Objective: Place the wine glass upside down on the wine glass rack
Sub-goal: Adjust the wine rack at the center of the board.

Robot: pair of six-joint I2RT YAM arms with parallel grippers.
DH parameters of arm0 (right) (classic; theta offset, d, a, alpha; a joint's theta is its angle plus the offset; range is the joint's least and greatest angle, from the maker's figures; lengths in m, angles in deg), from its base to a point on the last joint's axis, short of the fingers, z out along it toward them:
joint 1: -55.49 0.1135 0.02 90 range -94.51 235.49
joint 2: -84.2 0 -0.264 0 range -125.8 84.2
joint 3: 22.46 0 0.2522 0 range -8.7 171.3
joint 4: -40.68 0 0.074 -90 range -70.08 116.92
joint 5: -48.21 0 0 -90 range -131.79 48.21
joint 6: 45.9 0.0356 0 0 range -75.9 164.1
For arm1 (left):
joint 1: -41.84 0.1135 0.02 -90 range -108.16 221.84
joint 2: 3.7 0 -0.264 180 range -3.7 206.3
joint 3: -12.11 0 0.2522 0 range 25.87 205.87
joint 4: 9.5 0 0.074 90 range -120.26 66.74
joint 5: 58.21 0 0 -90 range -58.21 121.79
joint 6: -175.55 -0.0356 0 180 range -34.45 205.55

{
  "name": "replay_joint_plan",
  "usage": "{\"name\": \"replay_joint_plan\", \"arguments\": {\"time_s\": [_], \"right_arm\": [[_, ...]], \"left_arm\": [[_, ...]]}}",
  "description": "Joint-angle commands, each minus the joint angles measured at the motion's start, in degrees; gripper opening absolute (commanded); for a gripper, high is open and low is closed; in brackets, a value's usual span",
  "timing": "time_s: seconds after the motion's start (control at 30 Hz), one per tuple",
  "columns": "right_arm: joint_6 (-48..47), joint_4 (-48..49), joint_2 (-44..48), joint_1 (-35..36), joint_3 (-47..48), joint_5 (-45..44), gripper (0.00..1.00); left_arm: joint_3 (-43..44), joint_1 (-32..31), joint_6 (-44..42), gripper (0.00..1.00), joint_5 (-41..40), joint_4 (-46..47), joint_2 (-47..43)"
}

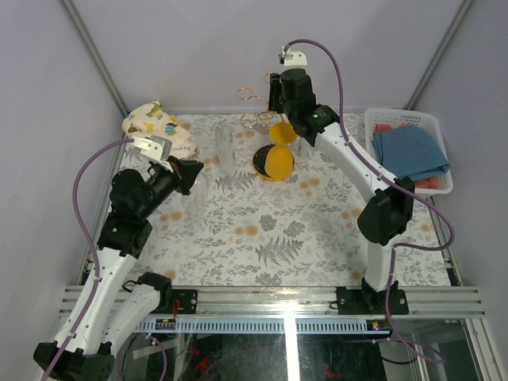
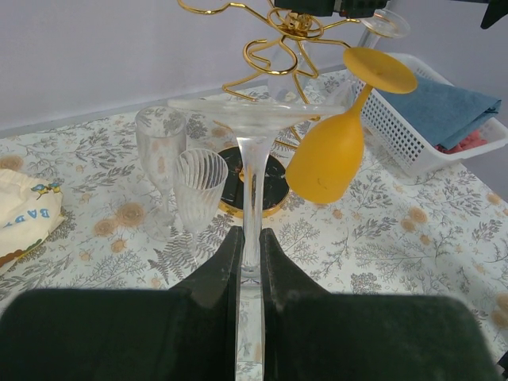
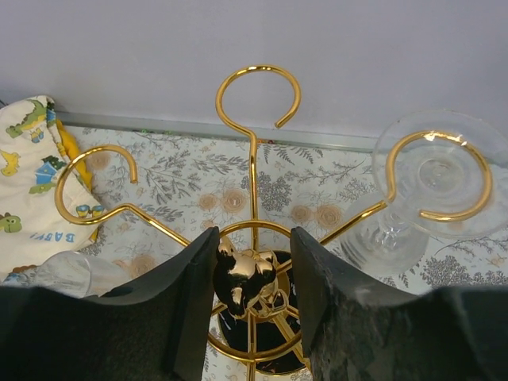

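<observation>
Two pairs of jaws show. Left jaws are clamped together on the stem of the clear wine glass [image 2: 252,175], a finger [image 2: 222,270] on each side. The glass's wide flat end points up, above the fingers, and does not touch the rack. Right jaws straddle the gold knob [image 3: 248,278] atop the rack's pole, fingers [image 3: 190,294] close against it; whether they grip it cannot be told. Around the knob the ring-ended arms spread out. A clear glass [image 3: 432,171] hangs by its foot in one ring, and a yellow glass [image 2: 325,159] hangs bowl-down from another. The rack's black base [image 2: 278,190] sits at the far middle of the flowered tabletop [image 2: 381,262]. A flute [image 2: 159,147] and a ribbed glass [image 2: 198,182] stand just left of the base. A white basket [image 2: 401,131] holding a blue cloth [image 2: 444,107] lies to the right, a printed bag [image 2: 24,218] to the left.
</observation>
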State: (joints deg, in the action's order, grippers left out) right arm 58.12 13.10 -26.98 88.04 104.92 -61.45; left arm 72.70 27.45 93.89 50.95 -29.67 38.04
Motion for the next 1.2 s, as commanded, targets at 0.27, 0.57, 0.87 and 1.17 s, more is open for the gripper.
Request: {"name": "replay_joint_plan", "arguments": {"time_s": [0.27, 0.57, 0.87, 1.17], "right_arm": [[-3.7, 3.4, 1.6, -1.1, 0.5, 2.5, 0.17], [-12.5, 2.5, 8.0, -7.2, -2.5, 15.7, 0.0], [-18.4, -4.2, 10.8, -13.4, -1.8, 29.8, 0.0], [-28.2, -10.0, 14.2, -19.0, -4.4, 46.4, 0.0]], "left_arm": [[-0.3, 2.0, 1.4, 0.0, 3.2, 5.4, 0.2], [-0.4, 3.0, 2.0, 0.0, 4.9, 5.9, 0.8], [-0.7, 3.9, 2.6, 0.0, 7.4, 7.1, 1.6], [-1.4, 4.0, 3.1, 0.0, 9.7, 9.0, 2.1]]}}
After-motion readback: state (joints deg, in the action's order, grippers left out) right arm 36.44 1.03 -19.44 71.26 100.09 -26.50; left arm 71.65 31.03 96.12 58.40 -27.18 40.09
